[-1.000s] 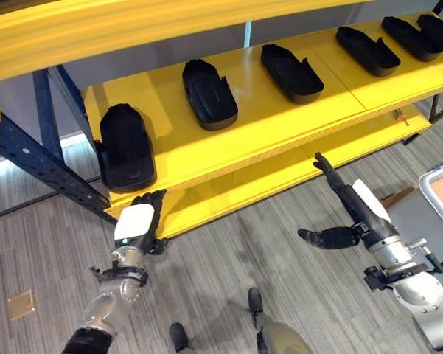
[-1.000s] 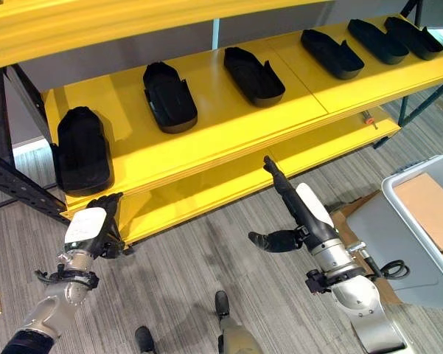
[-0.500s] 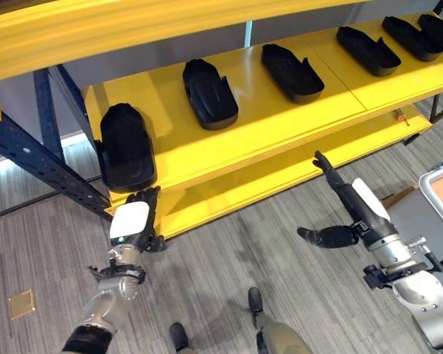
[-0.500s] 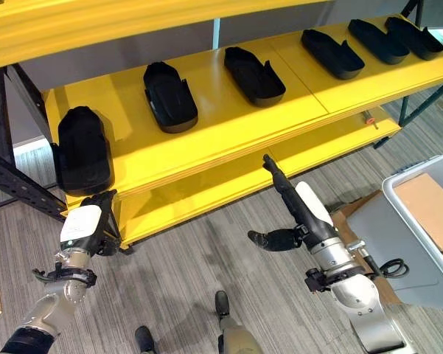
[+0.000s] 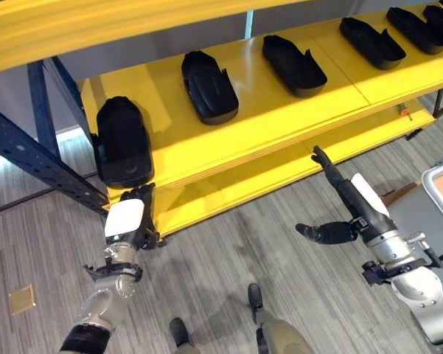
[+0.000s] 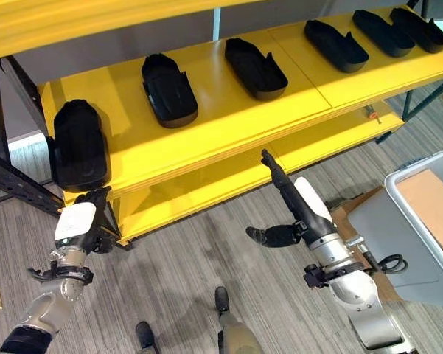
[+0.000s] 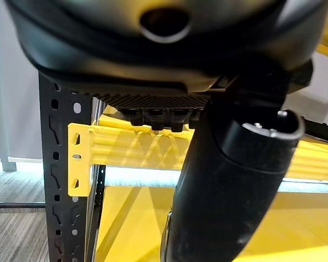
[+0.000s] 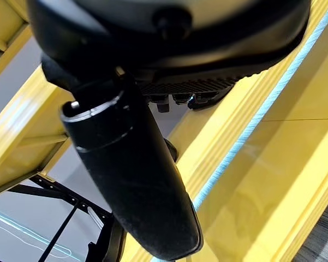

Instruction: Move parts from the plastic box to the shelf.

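The shelf boards look like smooth painted metal with a soft sheen, and the upright post is dark, matt, punched steel. The parts on it are black moulded plastic — matt, with faint highlights along their rims. The floor is a streaked grey, low-pile carpet, rough and dull — the plastic box has a pale, smooth rim, with flat brown cardboard inside

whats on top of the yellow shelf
Black parts lie in a row on the yellow shelf, none touching. The lower board beneath is mostly covered by it.
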Robot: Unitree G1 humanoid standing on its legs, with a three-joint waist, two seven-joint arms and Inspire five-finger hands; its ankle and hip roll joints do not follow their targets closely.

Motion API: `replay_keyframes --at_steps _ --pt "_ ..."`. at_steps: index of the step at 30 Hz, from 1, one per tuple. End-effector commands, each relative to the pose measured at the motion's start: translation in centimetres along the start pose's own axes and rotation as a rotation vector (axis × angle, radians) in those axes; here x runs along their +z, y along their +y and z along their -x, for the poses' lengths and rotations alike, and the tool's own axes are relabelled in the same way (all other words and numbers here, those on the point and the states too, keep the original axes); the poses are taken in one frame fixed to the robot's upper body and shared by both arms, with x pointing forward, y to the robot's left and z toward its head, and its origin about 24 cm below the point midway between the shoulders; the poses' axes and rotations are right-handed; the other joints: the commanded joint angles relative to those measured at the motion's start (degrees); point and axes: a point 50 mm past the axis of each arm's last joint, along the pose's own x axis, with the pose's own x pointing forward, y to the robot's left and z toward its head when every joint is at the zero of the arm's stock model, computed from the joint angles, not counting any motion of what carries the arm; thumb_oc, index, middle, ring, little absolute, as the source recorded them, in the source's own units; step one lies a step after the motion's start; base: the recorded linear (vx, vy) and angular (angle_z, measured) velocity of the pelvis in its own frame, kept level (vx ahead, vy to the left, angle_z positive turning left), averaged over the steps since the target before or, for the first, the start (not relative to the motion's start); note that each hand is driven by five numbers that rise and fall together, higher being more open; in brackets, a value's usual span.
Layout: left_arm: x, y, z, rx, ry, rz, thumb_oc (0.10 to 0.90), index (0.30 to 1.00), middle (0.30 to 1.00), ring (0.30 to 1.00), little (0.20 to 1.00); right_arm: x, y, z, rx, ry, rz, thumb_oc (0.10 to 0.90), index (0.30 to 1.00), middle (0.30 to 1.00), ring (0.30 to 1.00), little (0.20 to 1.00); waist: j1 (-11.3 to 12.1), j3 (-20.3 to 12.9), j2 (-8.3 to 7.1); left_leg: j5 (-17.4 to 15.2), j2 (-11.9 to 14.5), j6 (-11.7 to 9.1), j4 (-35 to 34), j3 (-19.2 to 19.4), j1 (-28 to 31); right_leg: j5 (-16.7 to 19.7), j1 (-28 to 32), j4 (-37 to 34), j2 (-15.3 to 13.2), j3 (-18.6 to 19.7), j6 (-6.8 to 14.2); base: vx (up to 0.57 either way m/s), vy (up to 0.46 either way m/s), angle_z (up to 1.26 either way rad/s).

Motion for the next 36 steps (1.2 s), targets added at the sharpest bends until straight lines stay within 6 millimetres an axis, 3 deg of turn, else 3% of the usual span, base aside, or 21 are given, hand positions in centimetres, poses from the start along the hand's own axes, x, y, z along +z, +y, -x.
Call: replay_keyframes --at_steps 1,36 --pt "-0.2 5.5 -3.5 0.243 -0.04 -0.074 0.9 1.0 1.0 1.0 1.0 3.8 -1.7 -1.4 -0.105 -0.234 0.013 0.9 1.0 1.0 1.0 1.0 -1.0 -2.2 -2.35 1.2 0.7 -0.6 -0.2 -2.1 2.8 -5.3 4.8 1.0 -2.3 -2.1 2.6 0.0 0.0 0.0" --pt "1.6 6.6 -6.7 0.26 -0.095 -0.101 0.9 1.0 1.0 1.0 1.0 4.3 -1.5 -1.4 -0.082 -0.263 0.012 0.9 1.0 1.0 1.0 1.0 -2.4 -1.8 -2.44 1.4 0.5 -0.7 -0.2 -1.3 2.6 -5.1 3.3 1.6 -2.4 -1.0 2.7 0.0 0.0 0.0"
